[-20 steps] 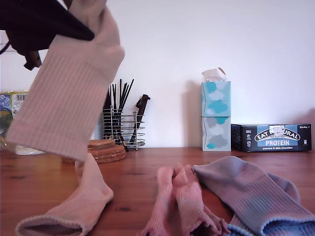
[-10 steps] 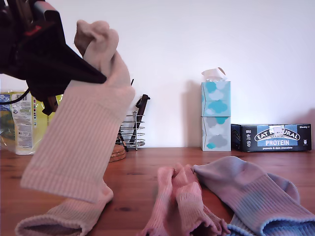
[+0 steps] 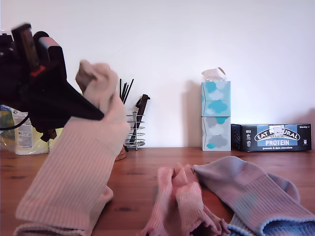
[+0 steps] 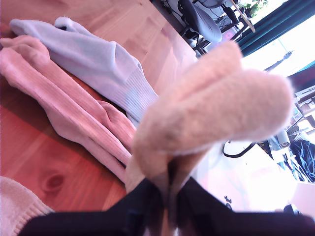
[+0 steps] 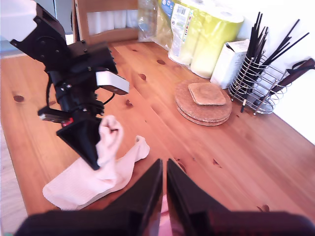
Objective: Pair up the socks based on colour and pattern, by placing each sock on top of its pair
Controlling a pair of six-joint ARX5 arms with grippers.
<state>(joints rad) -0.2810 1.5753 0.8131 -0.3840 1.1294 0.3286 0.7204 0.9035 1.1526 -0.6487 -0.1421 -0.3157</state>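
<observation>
So my first gripper (image 3: 98,114) has its jaws pinched tight on the toe end of a beige sock (image 3: 78,167), and the whole sock hangs off it, cuff down. The thing that matters: its match, the other beige sock (image 5: 133,152), lies on the table (image 3: 138,182) right under the hanging one, at the exterior view's left. In the second wrist view the two overlap and the dangling cuff already seems to touch or cover most of the flat sock, though I can't tell how well the long axes line up. My guess is the move is just down and let go, maybe with a little drag so the held sock lays out along its partner instead of bunching in a heap. My second gripper (image 5: 164,196) is up high looking down at all this, fingers closed together on nothing, so it's not the one to use here; the first arm is already right over the spot. The pink socks (image 3: 179,201) and the blue-lavender socks (image 3: 251,196) sit further toward the exterior view's right, each stacked up already as far as I can see.
</observation>
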